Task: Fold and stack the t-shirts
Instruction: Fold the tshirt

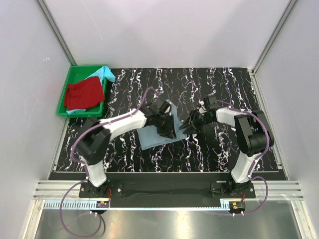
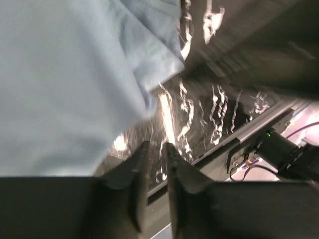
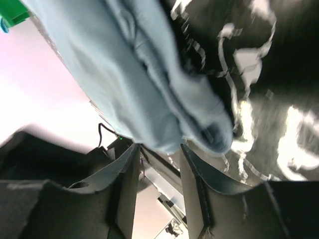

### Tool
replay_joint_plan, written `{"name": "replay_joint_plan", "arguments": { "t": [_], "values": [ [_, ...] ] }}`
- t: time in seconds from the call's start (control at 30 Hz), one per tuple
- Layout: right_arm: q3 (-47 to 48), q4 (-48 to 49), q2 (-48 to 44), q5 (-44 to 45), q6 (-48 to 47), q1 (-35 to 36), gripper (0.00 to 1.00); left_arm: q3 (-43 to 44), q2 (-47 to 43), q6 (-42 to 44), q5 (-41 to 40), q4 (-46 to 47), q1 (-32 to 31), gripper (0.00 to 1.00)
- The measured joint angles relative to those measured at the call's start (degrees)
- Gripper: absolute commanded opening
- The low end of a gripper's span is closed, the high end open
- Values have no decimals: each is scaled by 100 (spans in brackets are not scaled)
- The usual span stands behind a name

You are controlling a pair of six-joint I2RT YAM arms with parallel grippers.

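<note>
The grey-blue t-shirt (image 1: 149, 135) lies folded in a rectangle on the marbled table, near the middle. My left gripper (image 1: 169, 133) hovers over the shirt's right part. In the left wrist view it (image 2: 155, 145) is nearly closed and empty, just off the cloth's edge (image 2: 65, 74). My right gripper (image 1: 187, 128) is at the shirt's right edge. In the right wrist view it (image 3: 159, 147) is open, with a bunched fold of the shirt (image 3: 134, 74) just beyond its tips. The red t-shirt (image 1: 83, 93) and the turquoise t-shirt (image 1: 105, 73) lie in the green tray.
The green tray (image 1: 64, 94) stands at the table's back left corner. White walls close in the table at the back and on both sides. A metal rail runs along the near edge by the arm bases.
</note>
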Motion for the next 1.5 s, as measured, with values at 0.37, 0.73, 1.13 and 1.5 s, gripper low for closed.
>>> {"name": "replay_joint_plan", "arguments": {
  "t": [0.37, 0.73, 1.13, 1.5],
  "values": [
    [448, 20, 505, -33, -278, 507, 49, -520, -2518, 66, -400, -299, 903, 47],
    [374, 61, 555, 31, -192, 1067, 22, -428, -2159, 72, -380, -535, 1263, 49],
    [-833, 505, -868, -37, 385, 352, 47, 1565, 9, 234, -1563, -1161, 466, 46],
    [-922, 501, -831, -326, 146, -612, 26, 2496, 1154, 170, -3659, -1989, -376, 47]
  ]
}}
